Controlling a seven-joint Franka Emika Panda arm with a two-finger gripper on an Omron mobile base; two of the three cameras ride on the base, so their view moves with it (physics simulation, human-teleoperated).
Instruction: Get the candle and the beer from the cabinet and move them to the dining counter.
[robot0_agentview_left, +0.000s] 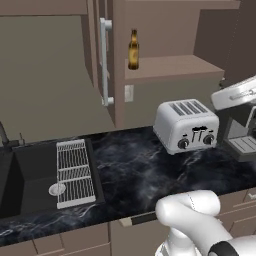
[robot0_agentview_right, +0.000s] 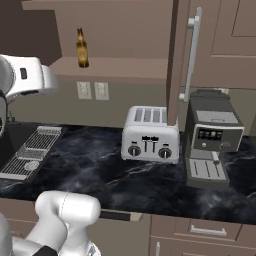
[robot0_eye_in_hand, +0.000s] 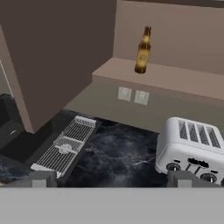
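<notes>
Gripper (robot0_eye_in_hand: 112, 178) stands spread wide and empty to the left of the toaster (robot0_eye_in_hand: 192, 148). The beer (robot0_eye_in_hand: 142, 50) stands upright near the open cabinet (robot0_agentview_left: 170, 70) shelf's edge. Risk: a careless approach topples it off.

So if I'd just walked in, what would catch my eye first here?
Probably the lone brown beer standing upright on the shelf of the open cabinet, near the shelf's front edge. Below it, a shiny silver toaster sits on the black marbled worktop, with a coffee machine beside it and a sink with a white rack at the other end.
</notes>
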